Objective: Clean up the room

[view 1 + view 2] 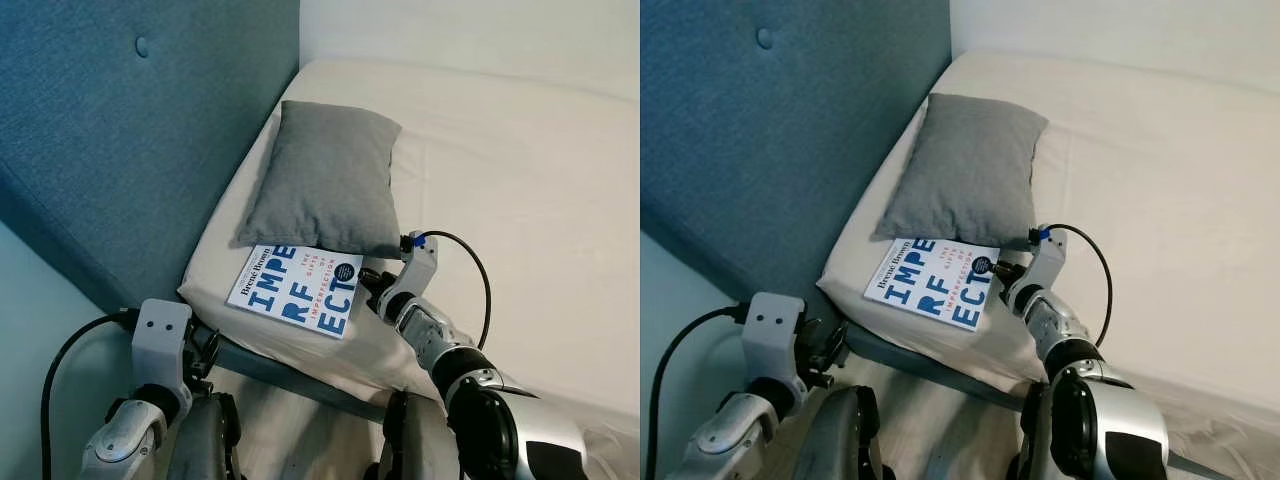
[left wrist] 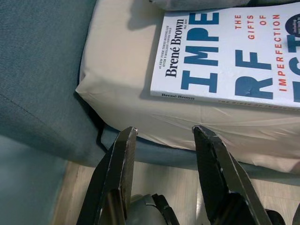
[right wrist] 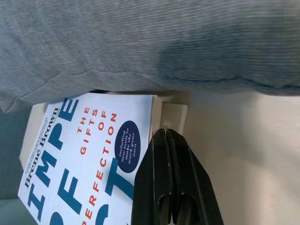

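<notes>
A white book (image 1: 295, 290) with large blue letters lies flat near the front corner of the bed (image 1: 520, 180), its far edge tucked under a grey pillow (image 1: 325, 180). My right gripper (image 1: 368, 282) rests on the sheet at the book's right edge. Its fingers (image 3: 162, 140) are pressed together, tips touching the book's (image 3: 89, 154) page edge just below the pillow (image 3: 140, 42). My left gripper (image 2: 164, 133) hangs open, low in front of the mattress corner, below the book (image 2: 225, 51), with nothing between its fingers.
A tall blue upholstered headboard (image 1: 120, 130) stands along the bed's left side. The cream sheet stretches bare to the right of the pillow. Pale wooden floor (image 2: 154, 187) shows under the bed's edge. A black cable (image 1: 480, 270) loops off my right wrist.
</notes>
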You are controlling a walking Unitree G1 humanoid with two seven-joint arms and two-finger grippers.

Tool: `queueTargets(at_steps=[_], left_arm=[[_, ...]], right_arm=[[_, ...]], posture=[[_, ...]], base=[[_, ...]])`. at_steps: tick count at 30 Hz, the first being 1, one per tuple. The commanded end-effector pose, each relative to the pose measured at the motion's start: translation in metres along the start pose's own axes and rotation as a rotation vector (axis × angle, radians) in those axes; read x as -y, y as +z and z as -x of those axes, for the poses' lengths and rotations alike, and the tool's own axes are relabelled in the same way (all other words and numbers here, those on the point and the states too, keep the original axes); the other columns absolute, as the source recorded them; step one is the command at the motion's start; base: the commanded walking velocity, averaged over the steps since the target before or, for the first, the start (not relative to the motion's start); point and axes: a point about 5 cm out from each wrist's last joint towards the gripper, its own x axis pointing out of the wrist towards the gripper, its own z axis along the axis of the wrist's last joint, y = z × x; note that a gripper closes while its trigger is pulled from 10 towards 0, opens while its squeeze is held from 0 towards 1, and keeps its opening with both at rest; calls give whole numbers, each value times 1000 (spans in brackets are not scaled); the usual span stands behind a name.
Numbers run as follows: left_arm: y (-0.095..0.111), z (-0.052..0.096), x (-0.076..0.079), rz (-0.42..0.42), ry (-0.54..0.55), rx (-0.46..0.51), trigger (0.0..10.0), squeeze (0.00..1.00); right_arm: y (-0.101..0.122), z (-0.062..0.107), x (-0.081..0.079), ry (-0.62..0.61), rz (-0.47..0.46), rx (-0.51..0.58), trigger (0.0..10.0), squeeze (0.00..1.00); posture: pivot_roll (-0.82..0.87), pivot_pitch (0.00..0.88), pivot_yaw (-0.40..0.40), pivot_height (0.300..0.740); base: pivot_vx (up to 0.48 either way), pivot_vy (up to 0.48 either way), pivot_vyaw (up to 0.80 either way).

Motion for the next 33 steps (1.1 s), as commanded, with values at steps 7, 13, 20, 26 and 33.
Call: queueTargets(at_steps=[7,13,20,26,33], left_arm=[[-3,-4,9,39,-30,-6,10000,0],[-11,-8,15,50,-36,-16,10000,0],[-29,-14,13,13,-136,-73,10000,0],[-43,-22,25,-167,-311,-86,10000,0],[-44,-57,28,-340,-374,-70,10000,0]], right_arm=[[0,4,13,-116,-56,71,10000,0],[2,7,19,-160,-90,127,10000,0],[-4,8,11,-93,30,167,10000,0],[-12,14,-6,92,189,167,10000,0],[-69,58,-26,454,475,-95,10000,0]], posture=[[214,365,-25,545],[164,332,-28,545],[90,264,-45,545],[70,259,-47,545],[40,277,-25,545]], base=[[0,0,0],[0,0,0],[0,0,0],[0,0,0],[0,0,0]])
